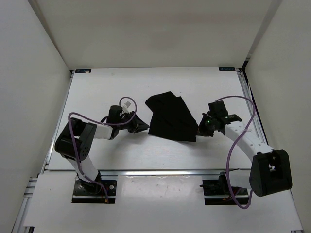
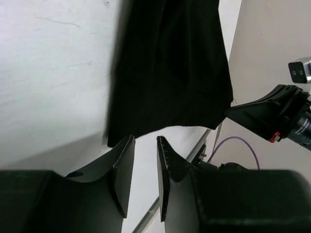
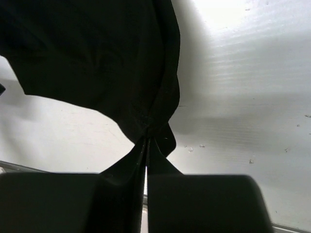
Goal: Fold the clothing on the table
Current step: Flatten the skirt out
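On table [image 1: 107, 87], R hand [image 3: 146, 139] pinches clothing [image 1: 170, 119] corner, grip pt obscured; L hand [image 2: 145, 140] released.

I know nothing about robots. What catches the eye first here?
The black clothing stands out, lying in the middle of the white table. The right gripper is pinched shut on one corner of it, while the left gripper sits open just off the opposite side, holding nothing.
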### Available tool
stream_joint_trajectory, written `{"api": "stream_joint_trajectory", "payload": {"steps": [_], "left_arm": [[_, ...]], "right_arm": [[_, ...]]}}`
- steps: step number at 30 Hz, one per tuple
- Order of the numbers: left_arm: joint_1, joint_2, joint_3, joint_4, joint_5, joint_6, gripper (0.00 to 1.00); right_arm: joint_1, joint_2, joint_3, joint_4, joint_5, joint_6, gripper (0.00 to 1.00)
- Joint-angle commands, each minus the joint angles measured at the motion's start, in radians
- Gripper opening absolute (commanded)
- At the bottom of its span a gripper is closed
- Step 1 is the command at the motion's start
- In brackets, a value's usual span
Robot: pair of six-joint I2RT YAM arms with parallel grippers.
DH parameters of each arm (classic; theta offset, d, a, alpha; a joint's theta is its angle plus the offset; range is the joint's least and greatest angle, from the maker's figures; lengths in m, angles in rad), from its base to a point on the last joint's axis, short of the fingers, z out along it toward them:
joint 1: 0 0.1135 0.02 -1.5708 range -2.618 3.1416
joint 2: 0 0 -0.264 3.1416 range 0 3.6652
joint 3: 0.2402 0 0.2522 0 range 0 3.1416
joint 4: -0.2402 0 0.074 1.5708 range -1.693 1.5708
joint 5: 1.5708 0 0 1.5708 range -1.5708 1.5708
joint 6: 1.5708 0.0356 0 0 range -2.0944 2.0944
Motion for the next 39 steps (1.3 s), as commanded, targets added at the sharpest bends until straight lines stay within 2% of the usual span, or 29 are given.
{"api": "stream_joint_trajectory", "payload": {"steps": [1,8,14,21,30,35,36,38,39], "left_arm": [[-0.045,0.04,0.034,0.09,-0.035,0.014,0.36],[-0.09,0.065,0.081,-0.001,-0.106,0.133,0.37],[-0.064,0.056,0.116,-0.068,-0.104,0.196,0.4],[-0.039,0.038,0.192,-0.265,-0.176,0.345,0.43],[-0.083,0.057,0.15,-0.248,-0.182,0.33,0.44],[-0.13,0.082,0.071,-0.101,-0.123,0.22,0.43],[-0.149,0.096,0.071,-0.105,-0.126,0.221,0.38],[-0.169,0.108,0.093,-0.124,-0.132,0.238,0.15],[-0.17,0.104,0.094,-0.142,-0.144,0.239,0.0]], "right_arm": [[0.0,-0.028,-0.026,0.038,-0.02,0.021,0.0],[0.003,-0.045,-0.027,0.038,-0.032,0.026,0.0],[0.006,-0.051,-0.052,0.046,-0.055,0.032,0.0],[-0.003,-0.038,-0.047,0.057,-0.072,0.021,0.0],[-0.008,0.001,-0.034,0.063,-0.086,0.01,0.0],[-0.014,-0.002,-0.041,0.06,-0.089,0.012,0.0],[-0.021,-0.008,-0.037,0.055,-0.088,0.013,0.0],[-0.024,-0.012,-0.038,0.063,-0.101,0.01,0.0],[-0.03,-0.01,-0.041,0.065,-0.101,0.015,0.0]]}}
